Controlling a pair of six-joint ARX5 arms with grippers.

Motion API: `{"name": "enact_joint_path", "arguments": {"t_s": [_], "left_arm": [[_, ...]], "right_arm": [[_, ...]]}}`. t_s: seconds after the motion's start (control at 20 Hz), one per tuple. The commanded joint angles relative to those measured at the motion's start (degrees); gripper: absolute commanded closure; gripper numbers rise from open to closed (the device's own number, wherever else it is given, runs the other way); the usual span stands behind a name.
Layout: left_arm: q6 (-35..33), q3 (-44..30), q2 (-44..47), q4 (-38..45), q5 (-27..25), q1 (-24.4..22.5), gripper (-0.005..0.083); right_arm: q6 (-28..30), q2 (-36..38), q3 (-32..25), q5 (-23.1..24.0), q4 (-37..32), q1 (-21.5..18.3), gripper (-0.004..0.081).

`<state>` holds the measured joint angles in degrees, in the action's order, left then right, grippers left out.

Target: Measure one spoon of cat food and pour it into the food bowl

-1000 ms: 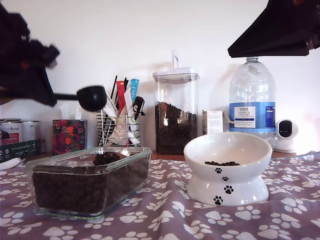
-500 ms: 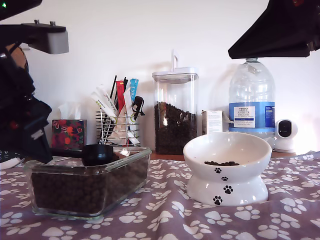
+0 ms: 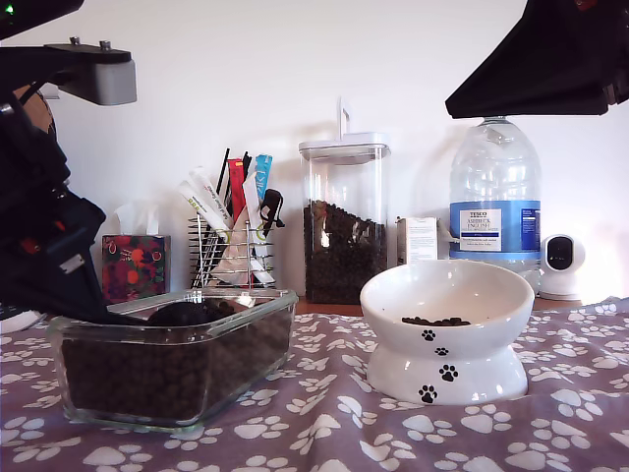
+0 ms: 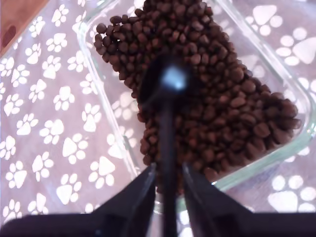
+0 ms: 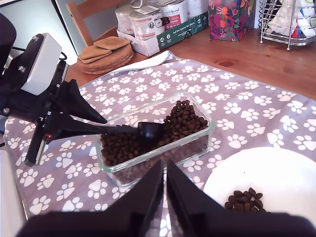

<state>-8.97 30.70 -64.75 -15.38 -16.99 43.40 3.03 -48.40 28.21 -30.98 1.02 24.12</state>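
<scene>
My first gripper (image 4: 167,170) pinches the spoon (image 4: 168,84); its cup sits in the cat food (image 4: 227,103); pouring is not done yet; the bowl (image 3: 447,295) has few bits; my second gripper (image 5: 165,170) is closed, empty.

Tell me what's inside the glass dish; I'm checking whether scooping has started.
Dark kibble fills part of the glass dish, the black scoop dug into it, handle in my first gripper. What the scoop's cup holds is hidden.

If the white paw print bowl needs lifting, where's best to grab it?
Pinch the food bowl by its rim from above, one finger inside, one outside. The bowl looks too wide to span, the rim is thin and open, and the cat food lies low in the middle.
</scene>
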Motion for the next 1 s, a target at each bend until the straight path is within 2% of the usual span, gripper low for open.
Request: {"name": "enact_joint_path", "arguments": {"t_s": [0.0, 0.25, 0.35, 0.4, 0.5, 0.55, 0.7, 0.8, 0.95], "left_arm": [[-0.07, 1.03, -0.04, 0.24, 0.02, 0.02, 0.0304], [0.04, 8.07, 0.39, -5.07, 0.17, 0.07, 0.0304], [0.87, 11.1, 1.27, -7.28, 1.9, 0.24, 0.0351], [1.99, 12.02, 2.1, -7.61, 3.5, 0.24, 0.0465], [4.98, 12.41, 3.93, -6.54, 6.99, 0.22, 0.0812], [6.29, 12.41, 4.68, -5.09, 8.13, -0.07, 0.077], [6.64, 11.78, 6.43, -0.13, 8.81, -2.99, 0.0789], [7.56, 10.01, 8.13, 2.84, 11.91, -6.86, 0.0789], [7.91, 8.57, 11.85, 3.28, 13.66, -12.13, 0.0789]], "right_arm": [[-0.17, -0.2, 0.79, -0.24, -0.15, 0.31, 0.0781], [-0.24, -0.2, 0.79, -0.24, 0.61, 0.31, 0.0781], [-1.77, -0.17, 0.79, 0.72, 0.52, 0.31, 0.0781], [-3.3, -0.17, 0.79, 3.17, 0.35, 0.33, 0.0781], [-3.19, -0.15, 0.79, 10.73, -0.2, 0.35, 0.0781], [-3.15, -0.15, 0.79, 14.47, -0.85, 0.35, 0.0781], [-0.85, 0.17, 0.79, 21.18, -4.74, -0.2, 0.0781], [1.4, 1.16, 0.79, 23.1, -5.79, -2.25, 0.0781], [3.15, 4.74, 0.79, 23.06, -3.85, -7.89, 0.0781]]}}
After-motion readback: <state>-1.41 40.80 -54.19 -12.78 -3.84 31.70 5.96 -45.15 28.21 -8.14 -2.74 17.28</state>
